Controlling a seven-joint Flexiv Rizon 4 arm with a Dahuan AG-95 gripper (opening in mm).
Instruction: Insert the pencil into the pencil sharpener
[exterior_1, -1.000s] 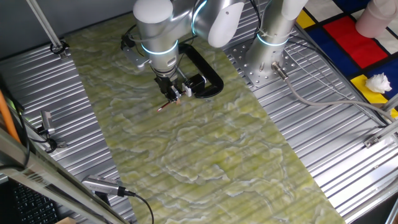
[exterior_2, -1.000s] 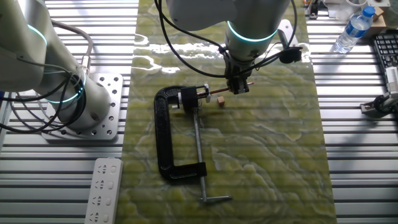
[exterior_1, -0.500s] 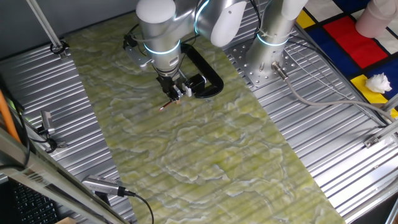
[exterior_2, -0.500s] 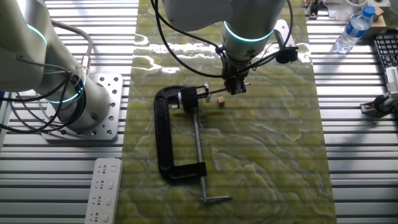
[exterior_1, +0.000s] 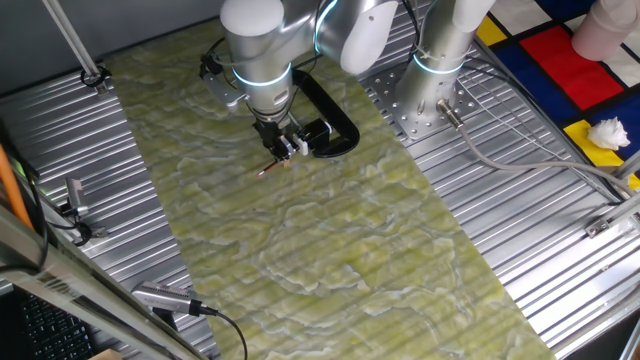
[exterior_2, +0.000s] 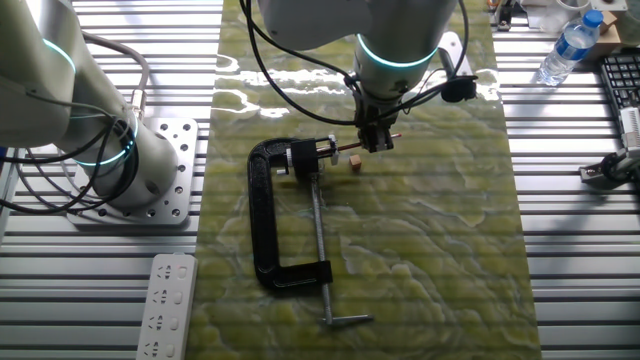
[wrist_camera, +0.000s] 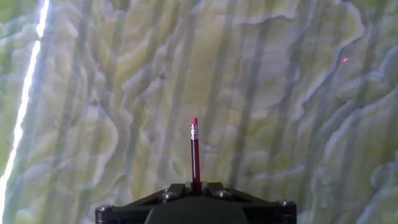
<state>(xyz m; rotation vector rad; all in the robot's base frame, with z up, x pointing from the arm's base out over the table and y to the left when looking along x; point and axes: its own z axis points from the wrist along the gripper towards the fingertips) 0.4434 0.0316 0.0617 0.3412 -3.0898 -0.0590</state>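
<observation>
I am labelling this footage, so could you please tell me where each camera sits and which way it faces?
One fixed view: high, off one end of the mat, looking down its length; arm and gripper show.
The other fixed view: overhead, opposite side, over the clamp; arm shows.
Hand view: on the hand, facing the mat; gripper edge shows.
All share the pencil.

Tabletop (exterior_2: 560, 250): ribbed metal, with a green marbled mat (exterior_2: 430, 260) running down the middle of the frame.
Tool (exterior_2: 377, 143): upper centre, pointing down, jaws closed on the pencil (exterior_2: 354, 150).
Pencil: lies level, running left from the tool to the sharpener (exterior_2: 303, 157).
Sharpener: black, held in the clamp's upper jaw.
Clamp (exterior_2: 270, 215): black C-clamp, left of centre, screw running down.
Block (exterior_2: 356, 165): small, tan, just below the pencil.
Power strip (exterior_2: 166, 305): lower left.
Bottle (exterior_2: 566, 48): upper right.
</observation>
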